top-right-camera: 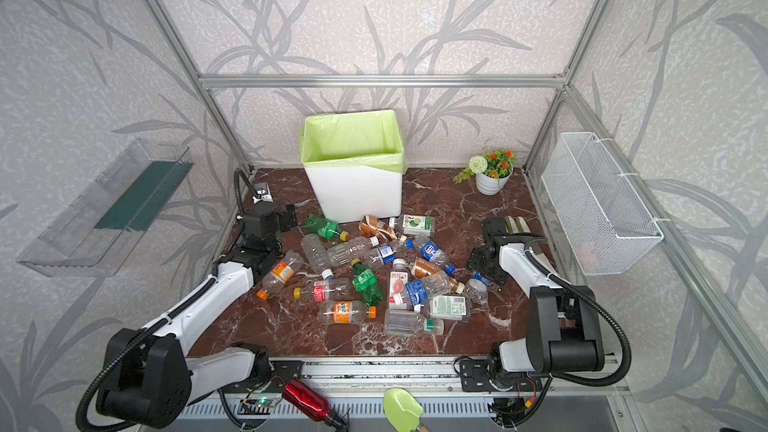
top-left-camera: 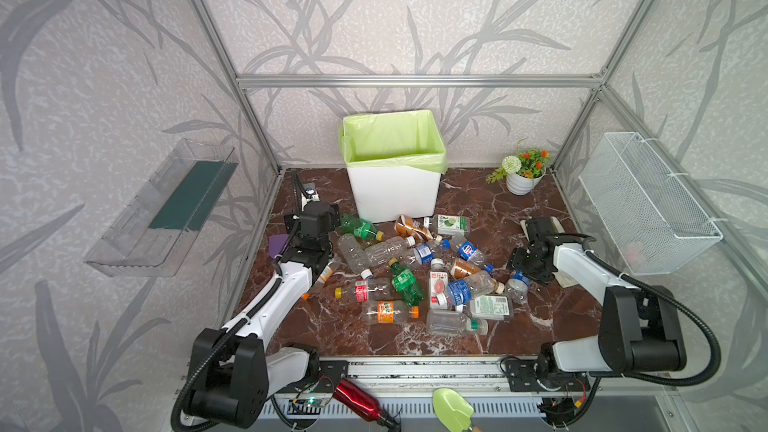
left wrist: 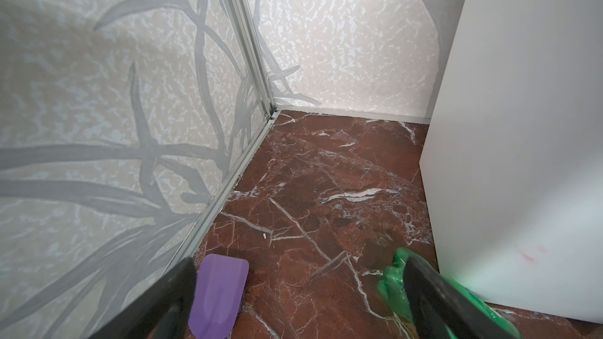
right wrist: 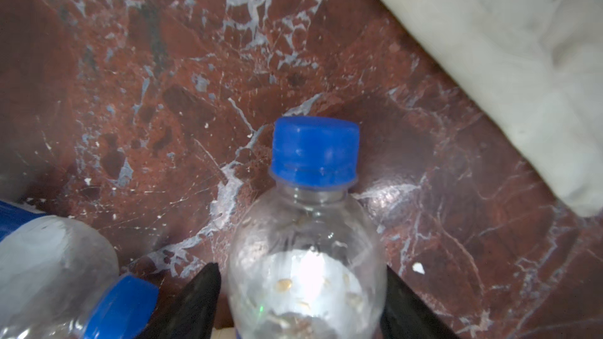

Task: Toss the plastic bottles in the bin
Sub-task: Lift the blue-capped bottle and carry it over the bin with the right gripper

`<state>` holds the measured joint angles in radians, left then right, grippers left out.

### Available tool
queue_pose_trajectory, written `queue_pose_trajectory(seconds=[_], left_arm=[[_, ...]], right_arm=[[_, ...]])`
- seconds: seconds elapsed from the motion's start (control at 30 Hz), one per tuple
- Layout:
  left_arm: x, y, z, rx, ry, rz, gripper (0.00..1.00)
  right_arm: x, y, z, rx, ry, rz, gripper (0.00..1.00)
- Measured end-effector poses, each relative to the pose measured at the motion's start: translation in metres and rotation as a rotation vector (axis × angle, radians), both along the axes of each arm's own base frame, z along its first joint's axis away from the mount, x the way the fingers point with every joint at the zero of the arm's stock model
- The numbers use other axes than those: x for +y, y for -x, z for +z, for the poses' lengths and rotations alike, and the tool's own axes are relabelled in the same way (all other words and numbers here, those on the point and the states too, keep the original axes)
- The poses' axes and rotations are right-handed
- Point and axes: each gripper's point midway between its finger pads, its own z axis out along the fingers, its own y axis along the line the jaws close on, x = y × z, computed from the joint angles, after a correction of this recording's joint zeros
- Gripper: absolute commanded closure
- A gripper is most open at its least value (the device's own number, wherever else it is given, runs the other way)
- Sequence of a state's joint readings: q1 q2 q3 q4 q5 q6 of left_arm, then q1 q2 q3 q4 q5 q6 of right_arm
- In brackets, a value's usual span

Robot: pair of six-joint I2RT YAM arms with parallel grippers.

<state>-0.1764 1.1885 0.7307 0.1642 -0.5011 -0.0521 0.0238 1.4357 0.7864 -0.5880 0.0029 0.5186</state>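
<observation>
Several plastic bottles [top-left-camera: 407, 276] lie in a heap on the brown marble floor in both top views, in front of the white bin [top-left-camera: 392, 193] with its green bag. At the heap's right edge lies a clear bottle with a blue cap [right wrist: 313, 223], and my right gripper [right wrist: 300, 291] is closing around its body, one finger at each side. That bottle [top-left-camera: 517, 284] also shows in a top view under the right gripper [top-left-camera: 528, 270]. My left gripper [left wrist: 301, 288] stands open, raised beside the bin wall [left wrist: 522, 125], empty, with a green bottle [left wrist: 391, 285] behind one finger.
A purple scraper [left wrist: 218, 295] lies by the left wall. A white cloth [right wrist: 505, 60] lies beyond the blue-capped bottle. A flower pot [top-left-camera: 521, 178] stands at the back right, below a wire basket [top-left-camera: 648, 205]. A clear tray [top-left-camera: 166, 205] hangs left. A red metal bottle [top-left-camera: 357, 403] and green scoop [top-left-camera: 453, 409] lie in front.
</observation>
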Motion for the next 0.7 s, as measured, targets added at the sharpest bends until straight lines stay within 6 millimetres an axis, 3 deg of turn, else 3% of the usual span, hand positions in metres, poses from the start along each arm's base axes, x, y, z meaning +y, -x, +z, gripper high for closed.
queue_pose_trajectory(seconds=[0.13, 0.27, 0.47, 0.57, 0.7], left_arm=[[0.001, 0.003, 0.004, -0.007, 0.000, 0.005, 0.01], [0.003, 0.007, 0.008, -0.012, 0.001, 0.009, 0.01], [0.007, 0.012, 0.012, -0.021, 0.002, 0.030, 0.01], [0.009, 0.015, 0.015, -0.023, 0.002, 0.035, 0.01], [0.012, 0.018, 0.012, -0.007, 0.004, 0.048, 0.01]], right_arm=[[0.004, 0.000, -0.006, -0.005, -0.027, 0.013, 0.36], [0.005, -0.005, -0.007, -0.029, -0.052, 0.015, 0.50], [0.006, -0.012, -0.002, -0.068, -0.087, 0.018, 0.51], [0.005, -0.021, 0.018, -0.127, -0.079, 0.037, 0.52], [0.003, -0.061, 0.092, -0.358, -0.053, 0.078, 0.52]])
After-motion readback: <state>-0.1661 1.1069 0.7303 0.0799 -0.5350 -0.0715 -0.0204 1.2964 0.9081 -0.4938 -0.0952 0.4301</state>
